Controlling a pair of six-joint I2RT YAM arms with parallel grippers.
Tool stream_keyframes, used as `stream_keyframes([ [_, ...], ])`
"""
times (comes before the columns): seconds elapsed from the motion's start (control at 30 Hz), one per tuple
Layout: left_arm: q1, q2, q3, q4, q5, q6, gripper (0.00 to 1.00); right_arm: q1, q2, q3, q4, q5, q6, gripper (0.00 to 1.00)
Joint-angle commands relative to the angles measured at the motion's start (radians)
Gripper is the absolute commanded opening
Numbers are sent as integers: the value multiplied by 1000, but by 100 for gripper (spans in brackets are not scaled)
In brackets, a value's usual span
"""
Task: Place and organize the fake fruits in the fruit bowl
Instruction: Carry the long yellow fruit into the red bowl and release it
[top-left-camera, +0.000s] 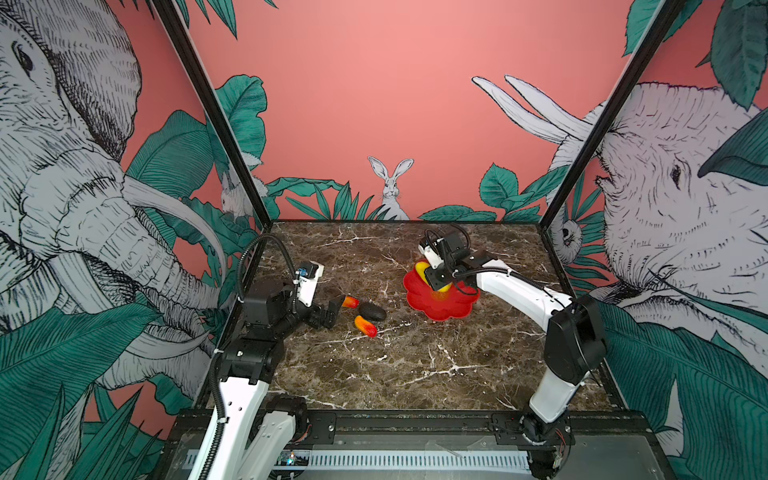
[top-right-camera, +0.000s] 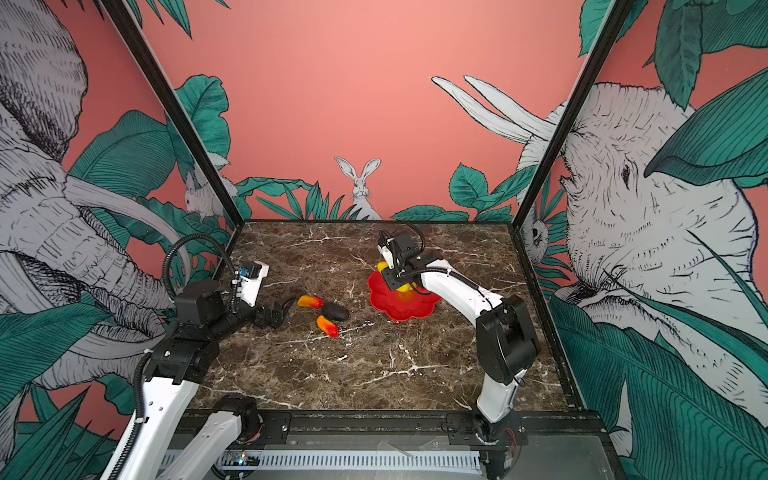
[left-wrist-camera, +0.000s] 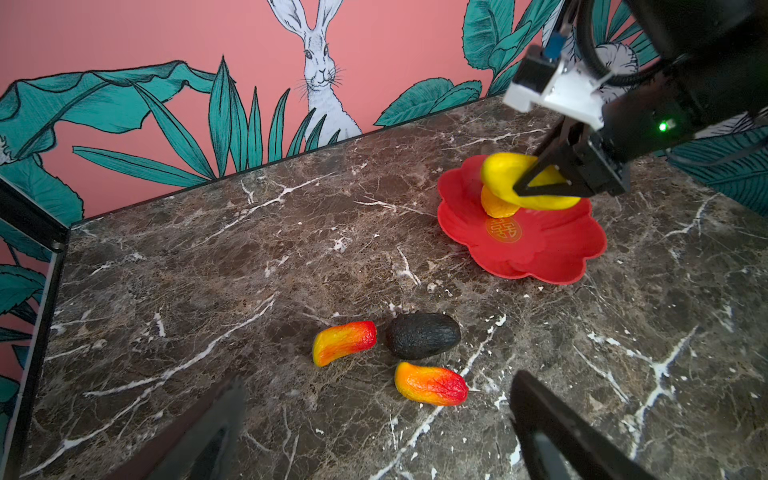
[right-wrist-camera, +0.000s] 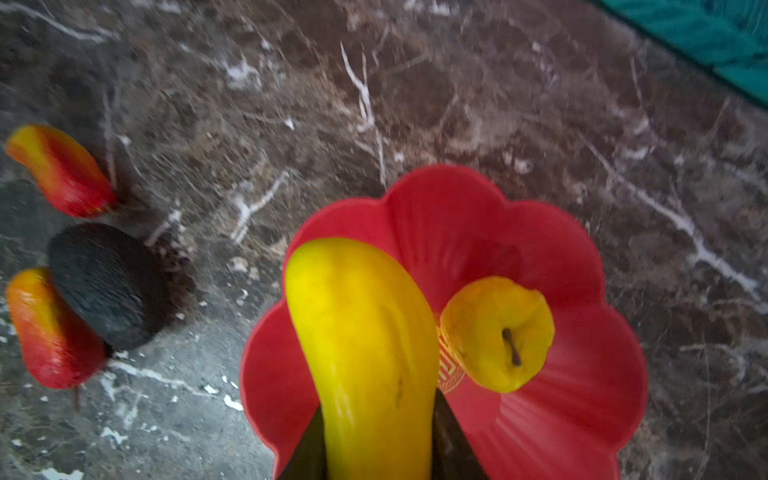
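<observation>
Our right gripper (right-wrist-camera: 379, 424) pinched the long yellow fruit (right-wrist-camera: 357, 324) over the fruit bowl (right-wrist-camera: 582, 399), beside the bumpy yellow fruit (right-wrist-camera: 494, 332) inside; we judged lowering and release came next; black oval (left-wrist-camera: 423, 336) and orange-red fruits (left-wrist-camera: 344, 341) lay outside, near our open left gripper (top-left-camera: 330, 311).

i see the scalloped red plastic bowl (top-left-camera: 442, 311) on the brown marble table (top-left-camera: 415, 365), right of centre, with the bumpy yellow plastic fruit (right-wrist-camera: 498, 332) in it and the long smooth yellow plastic fruit (left-wrist-camera: 503, 174) above it, in the right gripper (left-wrist-camera: 534, 180). left of the bowl, the black oval plastic fruit (top-left-camera: 372, 311) lies just beside two orange-red tapered plastic fruits (top-left-camera: 350, 302) (top-left-camera: 365, 326), one to its left and one in front.
</observation>
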Motion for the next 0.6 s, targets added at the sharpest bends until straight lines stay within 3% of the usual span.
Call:
stream_keyframes([
  [0.0,0,-11,-1,4,9,14,100,-28,-122,-59,-23,67,61,29],
  [0.23,-1,-12,2,4,15,12,100,-92,-290,-177,-116,145,129,29],
  [0.57,-1,-33,-7,4,8,12,100,-148,-185,-190,-144,137,190,29],
])
